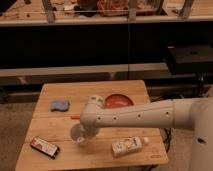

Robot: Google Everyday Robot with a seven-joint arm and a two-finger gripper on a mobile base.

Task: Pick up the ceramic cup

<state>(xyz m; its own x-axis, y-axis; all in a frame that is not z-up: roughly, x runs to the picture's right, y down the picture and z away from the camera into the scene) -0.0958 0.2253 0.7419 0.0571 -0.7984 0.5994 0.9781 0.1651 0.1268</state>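
My arm reaches from the right across the wooden table [55, 125], and its elbow joint [95, 102] is raised over the middle. The gripper [81, 134] points down at the front-left part of the table. A pale round shape right at the gripper looks like the ceramic cup [76, 135]. The gripper covers most of it, so I cannot make out whether the two touch.
A blue sponge [60, 105] lies at the left. A red bowl [118, 101] sits at the back behind the arm. A dark snack bar [44, 147] lies at the front left and a white bottle [127, 145] on its side at the front right. A small orange item [74, 116] lies beside the arm.
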